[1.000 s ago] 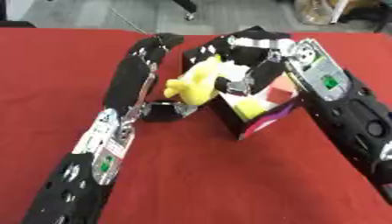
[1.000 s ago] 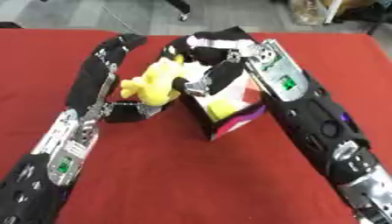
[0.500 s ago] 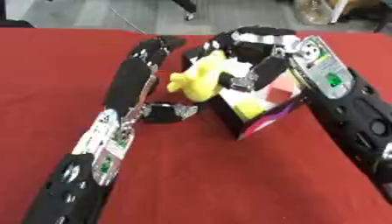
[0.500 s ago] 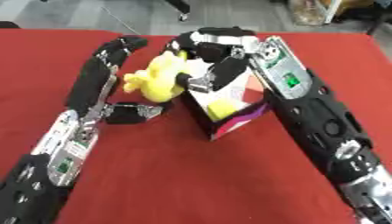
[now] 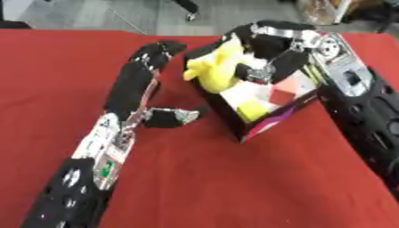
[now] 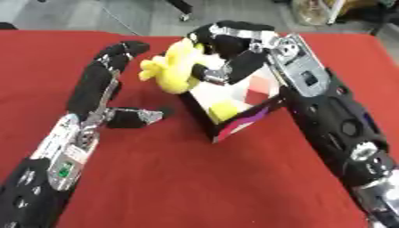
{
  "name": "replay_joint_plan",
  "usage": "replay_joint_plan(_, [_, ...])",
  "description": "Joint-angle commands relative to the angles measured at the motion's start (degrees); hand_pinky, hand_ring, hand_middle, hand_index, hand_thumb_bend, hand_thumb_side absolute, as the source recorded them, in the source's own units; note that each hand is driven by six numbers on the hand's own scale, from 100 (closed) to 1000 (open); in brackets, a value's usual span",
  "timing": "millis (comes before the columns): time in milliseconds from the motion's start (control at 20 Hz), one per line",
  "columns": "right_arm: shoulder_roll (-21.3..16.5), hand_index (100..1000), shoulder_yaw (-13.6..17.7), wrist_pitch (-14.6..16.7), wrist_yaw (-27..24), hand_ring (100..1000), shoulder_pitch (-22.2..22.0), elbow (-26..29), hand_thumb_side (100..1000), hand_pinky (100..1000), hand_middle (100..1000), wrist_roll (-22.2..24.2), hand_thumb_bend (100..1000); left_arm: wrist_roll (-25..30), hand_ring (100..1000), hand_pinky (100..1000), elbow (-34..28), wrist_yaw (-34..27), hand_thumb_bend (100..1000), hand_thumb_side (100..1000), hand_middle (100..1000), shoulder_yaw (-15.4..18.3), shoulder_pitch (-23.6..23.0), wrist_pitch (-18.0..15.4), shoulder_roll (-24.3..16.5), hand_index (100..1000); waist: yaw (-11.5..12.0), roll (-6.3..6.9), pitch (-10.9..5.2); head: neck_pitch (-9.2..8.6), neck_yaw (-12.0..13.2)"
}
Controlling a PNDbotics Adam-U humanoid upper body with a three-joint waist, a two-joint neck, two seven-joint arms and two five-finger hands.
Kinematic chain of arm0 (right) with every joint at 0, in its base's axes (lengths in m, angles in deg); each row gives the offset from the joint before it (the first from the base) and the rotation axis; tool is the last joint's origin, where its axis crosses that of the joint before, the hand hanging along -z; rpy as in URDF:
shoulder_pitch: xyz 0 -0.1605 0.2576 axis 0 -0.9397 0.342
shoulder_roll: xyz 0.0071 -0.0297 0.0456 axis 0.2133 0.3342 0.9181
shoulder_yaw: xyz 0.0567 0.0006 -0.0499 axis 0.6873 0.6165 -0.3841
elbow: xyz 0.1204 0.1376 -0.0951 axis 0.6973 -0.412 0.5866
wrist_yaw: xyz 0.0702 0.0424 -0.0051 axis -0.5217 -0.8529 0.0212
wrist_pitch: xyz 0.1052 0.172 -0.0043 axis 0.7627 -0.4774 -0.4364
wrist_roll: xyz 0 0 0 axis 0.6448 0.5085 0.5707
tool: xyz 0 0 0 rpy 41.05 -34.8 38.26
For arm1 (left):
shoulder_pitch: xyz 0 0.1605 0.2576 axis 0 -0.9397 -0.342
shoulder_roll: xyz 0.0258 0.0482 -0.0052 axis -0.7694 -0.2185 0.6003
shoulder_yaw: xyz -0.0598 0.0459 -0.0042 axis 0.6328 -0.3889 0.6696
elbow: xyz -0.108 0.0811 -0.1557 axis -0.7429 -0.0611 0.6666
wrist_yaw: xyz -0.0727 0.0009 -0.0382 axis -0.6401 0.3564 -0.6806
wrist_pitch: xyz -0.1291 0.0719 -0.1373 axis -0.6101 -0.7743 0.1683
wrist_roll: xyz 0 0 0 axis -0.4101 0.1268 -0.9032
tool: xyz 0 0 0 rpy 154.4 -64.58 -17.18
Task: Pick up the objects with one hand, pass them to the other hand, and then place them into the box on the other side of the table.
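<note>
The right hand [image 5: 269, 49] has its fingers curled round a yellow soft toy [image 5: 212, 69] and holds it over the near-left edge of the open box [image 5: 273, 104] on the red table [image 5: 234, 187]. The left hand [image 6: 117, 58] is beside the box with curved fingers and holds nothing. The right eye view shows more of the right arm [image 6: 335, 129], down to the bottom corner; the left eye view cuts it off.

Toy [image 5: 212, 71]: was between both hands beside the box; now held by right hand [image 5: 269, 49] alone, over box [image 5: 269, 113] rim.
Left hand [image 5: 156, 53]: released toy, now apart, fingers curved.
</note>
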Motion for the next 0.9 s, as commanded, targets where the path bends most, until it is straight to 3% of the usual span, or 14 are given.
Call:
replay_joint_plan(50, [-2.7, 556, 3.3, 0.0, -0.1, 788, 0.4, -0.5, 202, 923, 656, -0.7, 100, -0.4, 779, 869, -0.7, 0.0, 728, 441, 769, 0.5, 0.5, 0.2, -1.0, 877, -0.3, 0.07, -0.78, -0.25, -0.6])
replay_joint_plan(500, [-5.3, 544, 10.6, 4.1, 6.4, 771, -1.9, -5.3, 201, 904, 629, -9.1, 100, -1.5, 776, 867, -0.8, -0.5, 684, 462, 767, 0.9, -0.5, 0.4, -1.7, 868, -1.2, 0.53, -1.08, 0.08, -2.8])
replay_joint_plan(900, [-6.4, 581, 13.2, 9.8, 12.7, 768, -2.9, -8.4, 199, 888, 652, -17.0, 100, -1.6, 776, 866, -0.8, -0.3, 688, 462, 768, 1.0, -0.7, 0.3, -2.0, 870, -1.5, 0.8, -1.11, 0.24, -5.5])
